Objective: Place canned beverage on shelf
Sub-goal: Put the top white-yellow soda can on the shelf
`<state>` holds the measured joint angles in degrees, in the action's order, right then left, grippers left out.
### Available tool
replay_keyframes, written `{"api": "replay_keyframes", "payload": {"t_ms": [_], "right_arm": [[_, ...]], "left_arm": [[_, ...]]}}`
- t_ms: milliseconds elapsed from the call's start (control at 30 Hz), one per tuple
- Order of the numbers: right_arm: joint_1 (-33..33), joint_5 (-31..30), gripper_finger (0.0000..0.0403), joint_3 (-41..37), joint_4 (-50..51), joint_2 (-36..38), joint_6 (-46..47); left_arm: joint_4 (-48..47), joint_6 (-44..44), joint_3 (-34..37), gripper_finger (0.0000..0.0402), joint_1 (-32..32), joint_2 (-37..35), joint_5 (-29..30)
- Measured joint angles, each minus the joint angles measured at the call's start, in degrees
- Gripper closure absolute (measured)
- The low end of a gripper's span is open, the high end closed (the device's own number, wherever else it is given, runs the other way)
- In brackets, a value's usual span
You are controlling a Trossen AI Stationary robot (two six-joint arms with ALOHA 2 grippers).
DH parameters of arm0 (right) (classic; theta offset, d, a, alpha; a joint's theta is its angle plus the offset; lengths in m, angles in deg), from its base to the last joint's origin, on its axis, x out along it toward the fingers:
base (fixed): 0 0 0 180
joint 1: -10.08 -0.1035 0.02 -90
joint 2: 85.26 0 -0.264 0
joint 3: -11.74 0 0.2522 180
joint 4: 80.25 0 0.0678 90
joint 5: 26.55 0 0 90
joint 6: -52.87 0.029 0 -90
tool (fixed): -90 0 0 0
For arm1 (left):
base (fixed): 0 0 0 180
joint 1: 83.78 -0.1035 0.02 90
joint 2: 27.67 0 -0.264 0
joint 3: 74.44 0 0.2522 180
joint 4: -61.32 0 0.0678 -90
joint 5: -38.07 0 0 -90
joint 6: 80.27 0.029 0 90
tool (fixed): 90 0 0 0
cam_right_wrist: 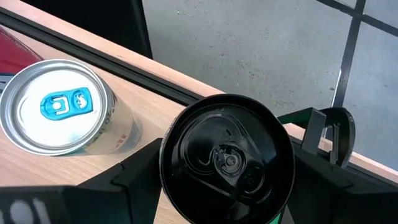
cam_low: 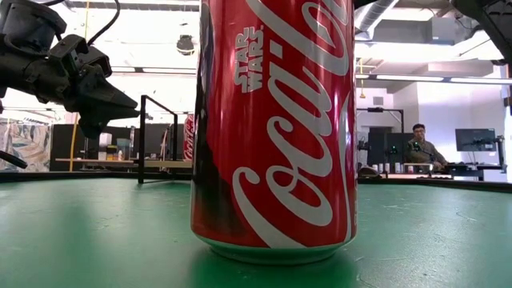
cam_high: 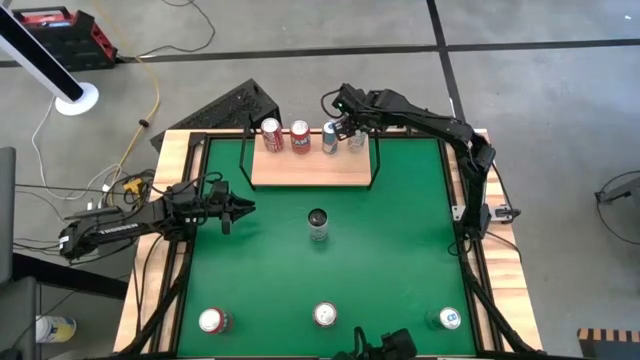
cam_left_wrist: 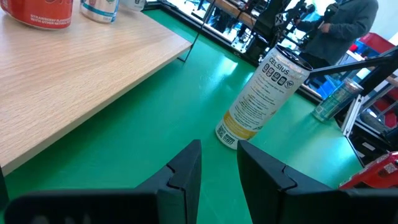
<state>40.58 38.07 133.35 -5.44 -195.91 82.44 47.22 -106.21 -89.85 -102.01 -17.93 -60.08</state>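
Observation:
The shelf (cam_high: 310,172) is a light-wood board with black rails at the table's far middle. On its far edge stand two red cans (cam_high: 271,136) (cam_high: 300,137) and a silver can with a blue tab (cam_right_wrist: 56,107). Just right of these, a black-topped can (cam_right_wrist: 227,158) sits between the fingers of my right gripper (cam_high: 352,128), which is shut on it. My left gripper (cam_left_wrist: 217,168) waits at the table's left, level, its fingers a narrow gap apart and holding nothing. A pale Celsius can (cam_left_wrist: 261,99) stands upright on the green felt ahead of it. My right gripper pinches the black-topped can by its two opposite sides just under the top rim (cam_right_wrist: 169,155), one finger (cam_right_wrist: 134,173) on each side. The fingers come from above, slanting down. The can stands upright over the shelf's far right corner; its base is hidden by its own top.
Three more cans stand along the near edge (cam_high: 212,320) (cam_high: 325,315) (cam_high: 450,318); the middle one, a red Coca-Cola can (cam_low: 272,128), fills the low view. Green felt lies between the shelf and these. A person (cam_low: 416,146) sits in the room behind.

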Motion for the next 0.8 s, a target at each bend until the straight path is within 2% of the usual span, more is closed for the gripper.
{"api": "replay_keyframes", "payload": {"t_ms": [433, 800], "right_arm": [[1.3, 2.07, 0.0114, 0.02, 0.02, -0.24, 0.46], [0.94, 2.2, 0.0114, -3.8, -2.95, 0.02, 0.82]], "left_arm": [[0.0, -0.01, 0.0, 0.0313, -0.01, 0.0, 0.0], [0.0, 0.0, 0.0, 0.0313, 0.0, 0.0, -0.02]]}}
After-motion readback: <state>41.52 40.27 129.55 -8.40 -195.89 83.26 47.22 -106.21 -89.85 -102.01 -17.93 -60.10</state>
